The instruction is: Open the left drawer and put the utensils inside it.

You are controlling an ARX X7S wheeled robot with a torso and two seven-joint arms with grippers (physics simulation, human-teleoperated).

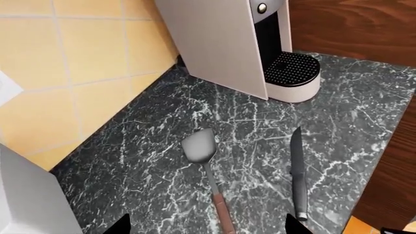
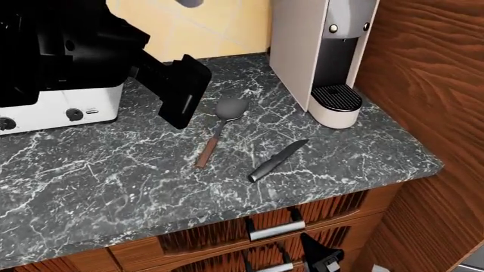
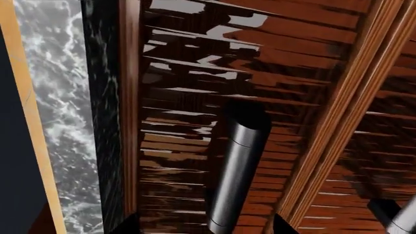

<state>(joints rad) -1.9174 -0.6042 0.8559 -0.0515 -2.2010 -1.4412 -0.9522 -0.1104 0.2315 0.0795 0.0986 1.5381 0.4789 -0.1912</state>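
While the left claw (image 2: pixel 178 110) hovers above the dark marble counter (image 2: pixel 113 181), two utensils lie just beyond it on the stone: one spoon (image 2: pixel 219 127) with a round grey bowl and a slim brown handle, and one all-grey pointed knife (image 2: pixel 278 160). They rest near each other without touching, the spoon closer to this claw and the knife farther out toward the counter's front edge. Only the two dark fingertips show in the left wrist view, set wide apart and holding nothing. One white coffee machine (image 2: pixel 321 51) stands behind the knife, and one white toaster (image 2: pixel 56 107) sits under the left arm. Below the counter edge, the right claw (image 2: pixel 323 262) sits low, close to the front of the left drawer (image 2: pixel 226 229), which is closed. Two silver bar handles (image 2: pixel 276 229) show there, one above the other. Whether the right claw is spread or pressed together cannot be told; its wrist camera looks closely at one handle against reddish wood grain.
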